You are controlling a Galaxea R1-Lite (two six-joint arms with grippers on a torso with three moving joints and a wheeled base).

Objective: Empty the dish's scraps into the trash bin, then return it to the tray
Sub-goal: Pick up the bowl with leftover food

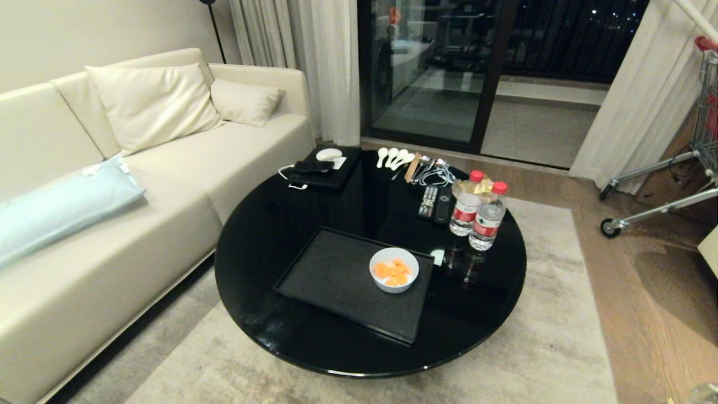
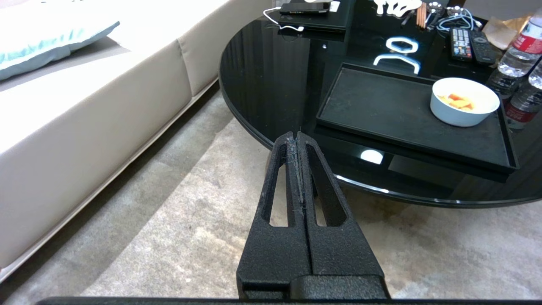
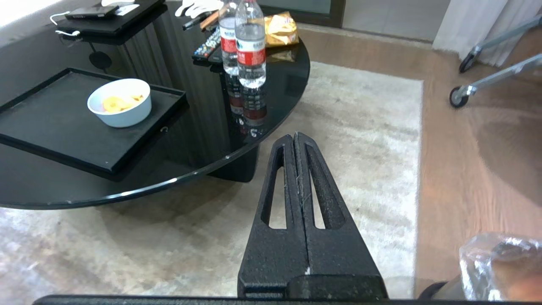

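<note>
The dish (image 1: 394, 270), a small white bowl, stands on the right part of the black tray (image 1: 331, 278) on a round black table; it also shows in both wrist views (image 2: 464, 101) (image 3: 120, 102). Orange scraps (image 1: 392, 272) lie inside it. The trash bin (image 3: 499, 267) shows only as a crinkly clear liner at the corner of the right wrist view, on the floor beside my right arm. My left gripper (image 2: 296, 134) is shut and empty, held over the rug short of the table's near edge. My right gripper (image 3: 294, 135) is shut and empty too, over the rug right of the table. Neither arm appears in the head view.
Two water bottles (image 1: 477, 210), remotes (image 1: 436, 203), white spoons (image 1: 392, 157) and a thick black box (image 1: 328, 165) with devices sit at the table's back. A cream sofa (image 1: 112, 185) runs along the left. A cart's wheeled frame (image 1: 656, 196) stands at the far right on the wood floor.
</note>
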